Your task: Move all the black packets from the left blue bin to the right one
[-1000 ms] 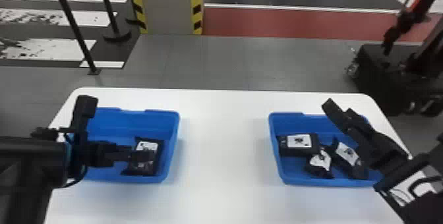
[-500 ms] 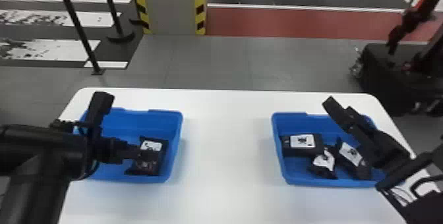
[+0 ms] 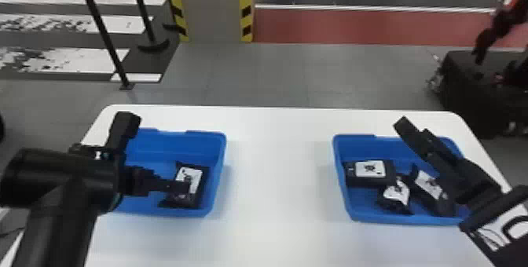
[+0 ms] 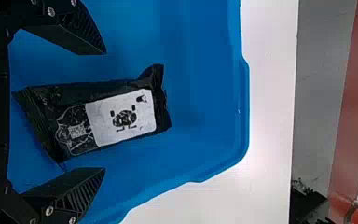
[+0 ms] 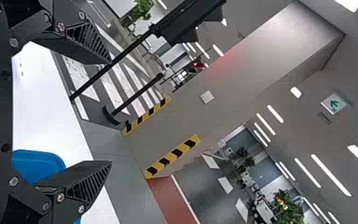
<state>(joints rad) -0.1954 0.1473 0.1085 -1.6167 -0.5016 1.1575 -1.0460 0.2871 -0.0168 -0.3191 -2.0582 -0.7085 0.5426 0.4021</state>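
My left claw (image 3: 157,184), its fingers spread, straddles a black packet (image 4: 121,119) lying label-up in the left blue bin (image 3: 203,144). Right claw (image 3: 415,128) – also spread – hangs over the right blue bin (image 3: 355,148), which holds three more packets (image 3: 369,170) – beyond, a stripe-edged pillar (image 3: 214,7).

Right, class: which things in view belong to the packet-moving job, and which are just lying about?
Job: left bin, black packet inside; right bin, three black packets inside; left tool, right tool.
Just about: striped pillar, black posts, dark boxy object.
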